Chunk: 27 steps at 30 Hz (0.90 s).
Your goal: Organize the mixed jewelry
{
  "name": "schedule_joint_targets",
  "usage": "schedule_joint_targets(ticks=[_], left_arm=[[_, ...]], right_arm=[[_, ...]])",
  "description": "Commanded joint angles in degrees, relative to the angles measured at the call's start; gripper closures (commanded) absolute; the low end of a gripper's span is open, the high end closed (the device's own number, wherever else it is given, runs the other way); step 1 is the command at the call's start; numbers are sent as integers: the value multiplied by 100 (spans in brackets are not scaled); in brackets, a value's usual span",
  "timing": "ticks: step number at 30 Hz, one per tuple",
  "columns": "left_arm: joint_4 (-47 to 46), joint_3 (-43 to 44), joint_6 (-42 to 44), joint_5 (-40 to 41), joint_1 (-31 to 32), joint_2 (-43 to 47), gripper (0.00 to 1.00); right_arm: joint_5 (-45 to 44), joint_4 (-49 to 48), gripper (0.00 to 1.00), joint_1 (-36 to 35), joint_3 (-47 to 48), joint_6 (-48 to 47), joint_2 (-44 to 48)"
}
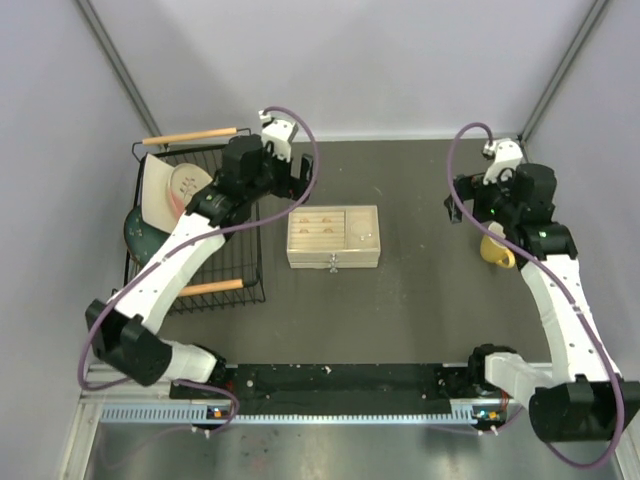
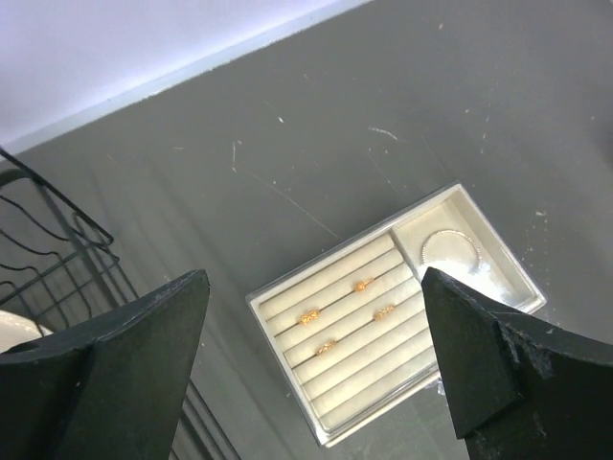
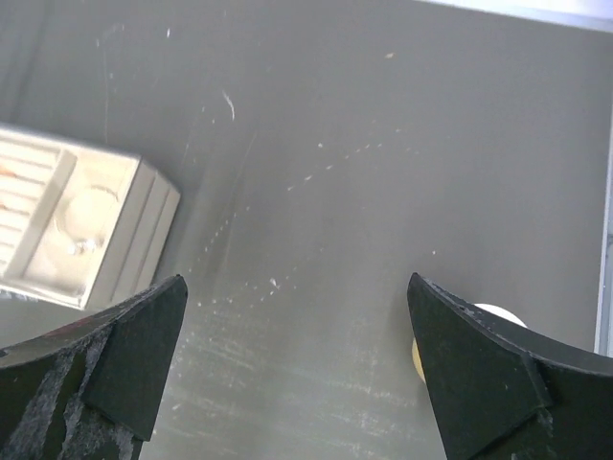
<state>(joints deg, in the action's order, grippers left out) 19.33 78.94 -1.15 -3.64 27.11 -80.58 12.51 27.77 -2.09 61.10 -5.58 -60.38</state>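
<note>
The beige slotted tray box [image 1: 333, 258] sits mid-table. Several gold-copper rings [image 2: 308, 317] stand in its slots [image 2: 374, 369], and the thin silver bracelet [image 2: 448, 251] lies in its side compartment. The right wrist view shows the same bracelet [image 3: 81, 216] inside the box [image 3: 144, 230]. My left gripper [image 1: 296, 184] hovers above and to the left of the box, jaws wide open and empty [image 2: 313, 280]. My right gripper [image 1: 460, 207] hangs open and empty over bare table, right of the box [image 3: 295, 282].
A black wire basket [image 1: 195, 290] with wooden handles holds plates at the left; its wires [image 2: 57, 225] edge the left wrist view. A yellow cup [image 1: 497, 250] stands under the right arm, partly hidden behind the right finger [image 3: 416, 353].
</note>
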Motion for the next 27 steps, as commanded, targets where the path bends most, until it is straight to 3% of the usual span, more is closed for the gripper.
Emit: schedule_joint_targets(ticks=[1, 12, 27], left_arm=[[-388, -124, -105, 65, -31, 674, 1], [149, -344, -87, -58, -39, 1553, 1], [97, -695, -263, 601, -233, 1756, 1]], right_arm=[[137, -308, 1, 322, 68, 514, 281], [498, 35, 1, 332, 130, 708, 526], [-354, 941, 1, 341, 666, 137, 1327]])
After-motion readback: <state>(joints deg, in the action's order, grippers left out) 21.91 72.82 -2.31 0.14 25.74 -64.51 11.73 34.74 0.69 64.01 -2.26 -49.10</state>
